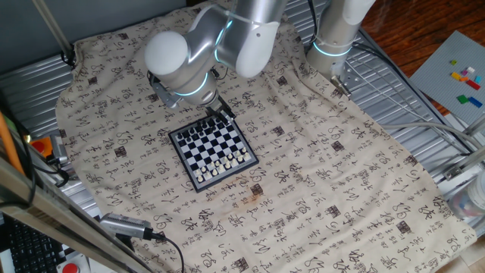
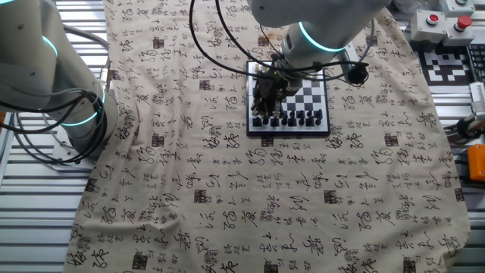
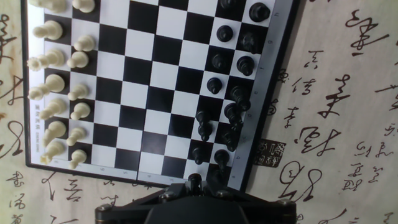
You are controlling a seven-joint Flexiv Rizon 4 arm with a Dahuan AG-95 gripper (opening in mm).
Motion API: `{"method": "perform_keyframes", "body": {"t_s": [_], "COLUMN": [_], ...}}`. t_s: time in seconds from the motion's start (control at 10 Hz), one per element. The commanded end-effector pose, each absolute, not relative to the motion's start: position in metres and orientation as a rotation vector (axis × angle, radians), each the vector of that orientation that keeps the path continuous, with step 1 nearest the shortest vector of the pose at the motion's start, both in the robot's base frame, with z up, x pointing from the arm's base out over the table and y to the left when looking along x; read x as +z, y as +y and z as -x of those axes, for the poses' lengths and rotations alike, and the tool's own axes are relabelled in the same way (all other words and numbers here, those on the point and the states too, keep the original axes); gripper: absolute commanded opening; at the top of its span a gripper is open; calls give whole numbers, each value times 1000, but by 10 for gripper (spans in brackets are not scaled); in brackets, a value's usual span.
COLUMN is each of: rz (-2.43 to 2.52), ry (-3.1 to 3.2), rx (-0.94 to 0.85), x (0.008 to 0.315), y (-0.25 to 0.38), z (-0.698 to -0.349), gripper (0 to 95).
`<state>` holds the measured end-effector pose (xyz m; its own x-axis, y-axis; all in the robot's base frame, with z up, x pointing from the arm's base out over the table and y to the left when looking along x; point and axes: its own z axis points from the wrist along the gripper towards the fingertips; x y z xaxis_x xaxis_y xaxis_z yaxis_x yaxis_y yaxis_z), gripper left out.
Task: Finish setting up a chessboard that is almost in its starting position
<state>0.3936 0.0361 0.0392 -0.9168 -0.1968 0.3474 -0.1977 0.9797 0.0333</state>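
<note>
The chessboard [image 3: 161,93] lies on the printed cloth. White pieces [image 3: 53,87] fill its left two columns in the hand view, and black pieces [image 3: 233,87] stand along its right side. My gripper [image 3: 194,186] is at the bottom edge of that view, over the board's near corner on the black side. It is shut on a black piece [image 3: 194,180], whose head shows between the fingers. In the fixed views the gripper [image 1: 221,115] [image 2: 265,89] hangs low over the black end of the board [image 1: 216,155] [image 2: 303,102]. The arm hides part of the black rows.
A cloth with black characters [image 1: 326,174] covers the table. A second arm's base [image 1: 333,42] [image 2: 53,83] stands off the cloth. A camera with its cable [image 1: 125,226] lies at the front left, and a grey plate with coloured bricks [image 1: 455,76] at the right.
</note>
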Motion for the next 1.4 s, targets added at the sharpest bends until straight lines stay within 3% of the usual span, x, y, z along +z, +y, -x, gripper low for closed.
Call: {"method": "perform_keyframes", "body": {"t_s": [0.1,1.4], "rz": [-285,-265], "ry": [-2771,-2775], "rx": [2,-10], "x": [38,32], "y": [36,36], "z": [-394,-395], "gripper": [0,0]}}
